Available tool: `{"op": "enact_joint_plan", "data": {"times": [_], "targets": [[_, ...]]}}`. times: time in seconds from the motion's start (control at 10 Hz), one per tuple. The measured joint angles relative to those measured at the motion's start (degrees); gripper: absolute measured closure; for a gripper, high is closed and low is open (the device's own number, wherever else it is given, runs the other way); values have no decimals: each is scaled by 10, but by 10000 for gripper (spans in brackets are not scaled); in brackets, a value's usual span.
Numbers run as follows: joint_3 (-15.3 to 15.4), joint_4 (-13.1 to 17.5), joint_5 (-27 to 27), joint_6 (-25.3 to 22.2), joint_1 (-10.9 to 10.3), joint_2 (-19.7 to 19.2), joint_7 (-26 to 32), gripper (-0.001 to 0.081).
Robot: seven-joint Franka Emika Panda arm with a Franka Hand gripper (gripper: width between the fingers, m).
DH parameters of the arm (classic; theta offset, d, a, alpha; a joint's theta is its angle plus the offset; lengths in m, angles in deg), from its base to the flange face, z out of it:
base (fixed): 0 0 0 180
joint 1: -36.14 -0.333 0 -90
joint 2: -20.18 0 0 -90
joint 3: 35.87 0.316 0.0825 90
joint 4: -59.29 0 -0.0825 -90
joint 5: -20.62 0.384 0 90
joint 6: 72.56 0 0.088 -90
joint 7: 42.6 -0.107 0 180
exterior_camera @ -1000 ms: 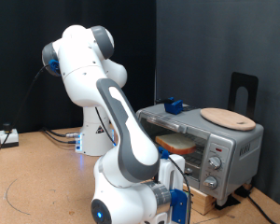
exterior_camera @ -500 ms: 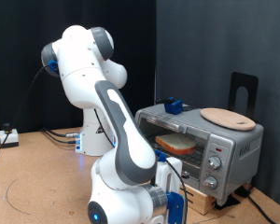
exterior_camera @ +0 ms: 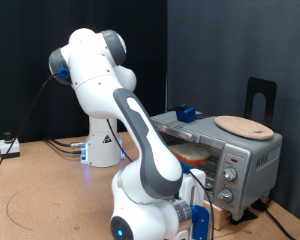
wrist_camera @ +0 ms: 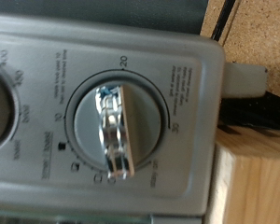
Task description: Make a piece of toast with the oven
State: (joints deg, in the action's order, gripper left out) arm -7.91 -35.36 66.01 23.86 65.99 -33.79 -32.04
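Brown cork-like floor [exterior_camera: 40, 185] under white robot base [exterior_camera: 103, 150], cables [exterior_camera: 62, 147], seemingly wood-propped oven [exterior_camera: 225, 150].

arm [exterior_camera: 140, 140] swung twd exterior view's right, wrist now nearer oven [exterior_camera: 225, 150] front, covering more door

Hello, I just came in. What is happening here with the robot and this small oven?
A white Panda arm is working at the front of the oven, a small silver toaster oven. The piece of toast already lies inside it on the rack, behind the glass door. The arm's hand is low at the oven's knob side. The wrist view looks closely at one timer knob on the control panel. A round wooden board rests on top of the oven.
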Motion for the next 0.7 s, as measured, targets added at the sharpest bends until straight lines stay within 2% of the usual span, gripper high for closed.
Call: {"op": "enact_joint_plan", "data": {"times": [0.3,0.7], "targets": [[10,0,8,19,-19,-2,0,-4],[19,0,22,31,-32,-2,0,-4]]}}
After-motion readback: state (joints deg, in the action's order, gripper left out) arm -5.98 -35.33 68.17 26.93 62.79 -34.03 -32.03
